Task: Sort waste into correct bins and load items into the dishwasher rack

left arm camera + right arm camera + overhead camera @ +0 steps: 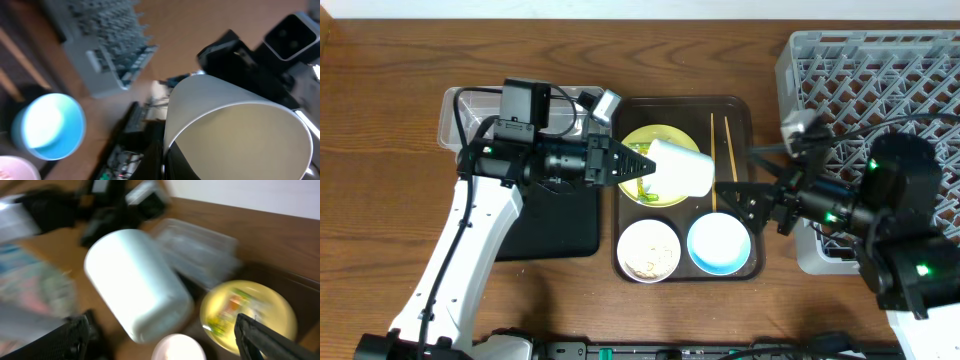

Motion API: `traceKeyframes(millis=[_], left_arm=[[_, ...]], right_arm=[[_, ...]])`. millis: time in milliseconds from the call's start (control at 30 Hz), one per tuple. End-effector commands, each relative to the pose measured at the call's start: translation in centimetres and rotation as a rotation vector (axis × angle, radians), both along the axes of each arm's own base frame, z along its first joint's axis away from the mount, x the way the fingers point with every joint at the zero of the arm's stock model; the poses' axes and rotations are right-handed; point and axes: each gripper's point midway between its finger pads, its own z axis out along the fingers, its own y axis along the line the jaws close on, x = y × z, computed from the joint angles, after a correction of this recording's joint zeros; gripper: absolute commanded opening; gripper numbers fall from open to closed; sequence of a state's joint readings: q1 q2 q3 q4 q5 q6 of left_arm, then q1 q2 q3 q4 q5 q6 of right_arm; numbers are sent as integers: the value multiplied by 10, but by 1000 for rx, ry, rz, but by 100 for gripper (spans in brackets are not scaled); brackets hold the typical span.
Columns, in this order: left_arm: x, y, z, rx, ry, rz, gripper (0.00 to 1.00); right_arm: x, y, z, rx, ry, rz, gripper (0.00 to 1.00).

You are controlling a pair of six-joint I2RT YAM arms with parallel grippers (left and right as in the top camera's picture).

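- The left end effector (642,165) is pressed together on the rim of a white cup (682,168), pinching it.
- The cup lies on its side in the air over a yellow-green plate (655,135), its mouth turned toward the left arm.
- The plate sits at the far end of a dark brown serving tray (745,125). Something green and orange, too blurred to name, lies on the plate (227,311).
- Two wooden chopsticks (727,145) lie side by side on the tray, just right of the plate.
- At the tray's near end stand a white bowl (624,240) holding rice-like scraps (648,258) and, to its right, a light-blue bowl (720,243).
- The right end effector (732,198) is spread wide with nothing between its fingers, over the tray's right edge and clear of the cup.
- The grey dishwasher rack (880,70) stands at the far right of the desk (380,150).
- A clear tub (460,115) sits far left, with a black tray (555,225) nearer, just left of the serving tray.
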State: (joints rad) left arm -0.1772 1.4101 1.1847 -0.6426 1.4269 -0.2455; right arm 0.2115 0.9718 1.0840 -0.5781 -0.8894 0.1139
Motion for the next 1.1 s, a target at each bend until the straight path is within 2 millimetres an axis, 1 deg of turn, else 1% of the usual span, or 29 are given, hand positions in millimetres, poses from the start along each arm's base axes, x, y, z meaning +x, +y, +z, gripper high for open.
traceKeyframes(millis=[0, 67, 100, 200, 233, 300, 367, 400, 500, 700, 733, 767, 800, 833, 867, 900, 1000, 1067], left_arm=[[-14, 0, 27, -123, -36, -85, 7], [-14, 0, 27, -123, -37, -85, 6], [-14, 0, 27, -123, -37, -85, 6], [-14, 0, 27, -124, -37, -86, 6], [-14, 0, 27, -124, -37, -86, 6], [-14, 0, 27, -124, -37, -86, 6], [-14, 0, 27, -123, -36, -85, 6], [-14, 0, 27, -124, -37, -86, 6], [-14, 0, 27, -123, -37, -85, 6], [-14, 0, 27, -123, -37, -85, 6], [-14, 0, 27, -123, -37, -85, 8], [-14, 0, 27, -123, -37, -85, 17], [-14, 0, 26, -122, -37, -84, 31], [-14, 0, 26, -121, -37, -84, 44], [-14, 0, 26, -121, -37, -84, 50], [-14, 1, 26, -121, -38, -83, 55], [-13, 0, 25, -112, -39, -77, 58], [-13, 0, 25, -112, -38, -78, 59]], right_arm=[[-28, 26, 14, 77, -15, 229, 88], [-29, 35, 10, 78, 2, 261, 87], [-30, 40, 7, 73, 12, 279, 84], [-26, 47, 1, 58, 12, 279, 77], [-24, 48, 0, 54, 9, 275, 77], [-20, 49, 0, 52, 6, 261, 76], [-18, 50, 3, 60, 1, 259, 73], [-18, 50, 4, 64, -2, 261, 71], [-18, 50, 5, 66, -7, 262, 55], [-19, 50, 4, 63, 0, 260, 45], [-18, 49, 4, 63, -1, 259, 44], [-18, 49, 4, 62, -2, 255, 43], [-16, 48, 4, 59, -4, 244, 42], [-15, 46, 4, 57, -6, 231, 42], [-12, 43, 5, 55, -3, 209, 42], [-8, 38, 6, 55, 3, 175, 41], [2, 18, 11, 60, 19, 68, 38], [10, -5, 10, 52, 44, -48, 38]])
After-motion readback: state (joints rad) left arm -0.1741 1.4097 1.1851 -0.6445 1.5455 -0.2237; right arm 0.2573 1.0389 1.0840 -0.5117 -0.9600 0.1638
